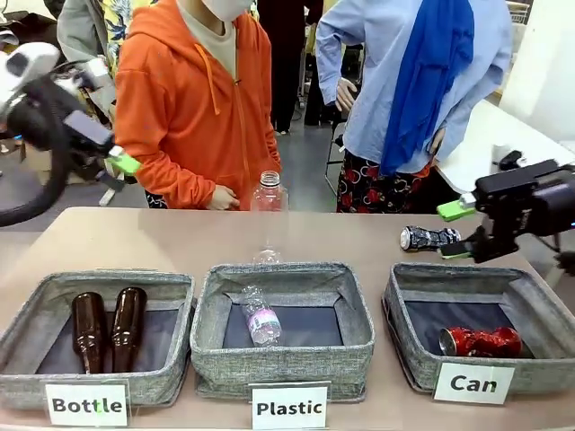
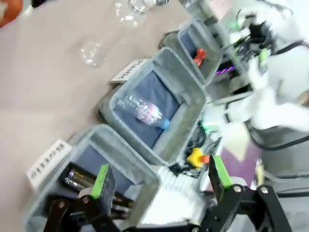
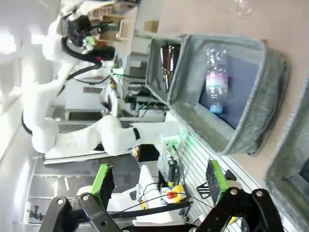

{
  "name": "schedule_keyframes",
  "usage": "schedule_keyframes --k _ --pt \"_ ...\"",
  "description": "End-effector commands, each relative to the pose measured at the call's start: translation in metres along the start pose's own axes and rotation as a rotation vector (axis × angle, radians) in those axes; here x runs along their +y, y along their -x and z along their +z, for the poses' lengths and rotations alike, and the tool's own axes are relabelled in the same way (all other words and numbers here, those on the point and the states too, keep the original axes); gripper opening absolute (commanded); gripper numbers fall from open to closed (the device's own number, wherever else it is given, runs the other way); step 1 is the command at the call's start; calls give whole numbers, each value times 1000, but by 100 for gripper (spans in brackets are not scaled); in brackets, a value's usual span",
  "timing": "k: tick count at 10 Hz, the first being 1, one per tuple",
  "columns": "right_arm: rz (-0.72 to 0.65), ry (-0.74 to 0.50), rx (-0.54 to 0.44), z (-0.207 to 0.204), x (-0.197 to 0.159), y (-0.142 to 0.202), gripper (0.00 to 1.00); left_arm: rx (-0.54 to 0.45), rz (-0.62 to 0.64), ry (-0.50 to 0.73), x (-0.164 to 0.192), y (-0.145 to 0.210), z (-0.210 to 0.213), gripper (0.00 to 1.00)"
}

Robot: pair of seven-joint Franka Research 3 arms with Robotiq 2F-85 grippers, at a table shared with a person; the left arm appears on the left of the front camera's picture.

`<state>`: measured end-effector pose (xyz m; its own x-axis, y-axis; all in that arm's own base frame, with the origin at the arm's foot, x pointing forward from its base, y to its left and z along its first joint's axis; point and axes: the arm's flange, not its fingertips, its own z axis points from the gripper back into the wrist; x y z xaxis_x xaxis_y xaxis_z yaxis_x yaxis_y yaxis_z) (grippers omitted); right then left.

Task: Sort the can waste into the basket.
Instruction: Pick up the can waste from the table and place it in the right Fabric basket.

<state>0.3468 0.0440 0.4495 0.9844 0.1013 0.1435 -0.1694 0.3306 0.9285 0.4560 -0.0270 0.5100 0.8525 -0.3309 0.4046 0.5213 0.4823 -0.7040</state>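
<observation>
A crushed red can (image 1: 481, 342) lies in the grey basket (image 1: 401, 310) labelled "Can" (image 1: 473, 383) at the right. A black-and-silver can (image 1: 429, 238) lies on its side on the table just behind that basket. My right gripper (image 1: 455, 231) hovers open beside this can's right end, holding nothing. Its green-padded fingers (image 3: 103, 180) stand wide apart in the right wrist view. My left gripper (image 1: 115, 160) is raised at the far left, open and empty (image 2: 159, 176). The left wrist view shows the red can (image 2: 200, 57) inside the far basket (image 2: 186, 42).
The middle "Plastic" bin (image 1: 211, 310) holds a clear bottle (image 1: 260, 316). The left "Bottle" bin (image 1: 27, 314) holds two brown bottles (image 1: 108, 328). Another clear bottle (image 1: 269, 191) stands at the far table edge by the hand (image 1: 221, 199) of a person in orange.
</observation>
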Motion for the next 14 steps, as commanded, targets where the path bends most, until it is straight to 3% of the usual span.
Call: schedule_keyframes --k 1,3,4,5,14 --pt "-49 -47 -28 11 -8 -12 100 -194 230 170 47 39 18 100" --pt "-125 -81 -113 37 -23 -20 100 -259 426 268 103 74 28 100" --pt "-162 -85 -180 50 -32 -24 100 -254 434 291 116 75 25 100" --pt "-81 -39 -56 20 -24 -11 100 -189 352 204 95 81 35 100" --pt "-81 -39 -56 20 -24 -11 100 -189 352 204 95 81 35 100"
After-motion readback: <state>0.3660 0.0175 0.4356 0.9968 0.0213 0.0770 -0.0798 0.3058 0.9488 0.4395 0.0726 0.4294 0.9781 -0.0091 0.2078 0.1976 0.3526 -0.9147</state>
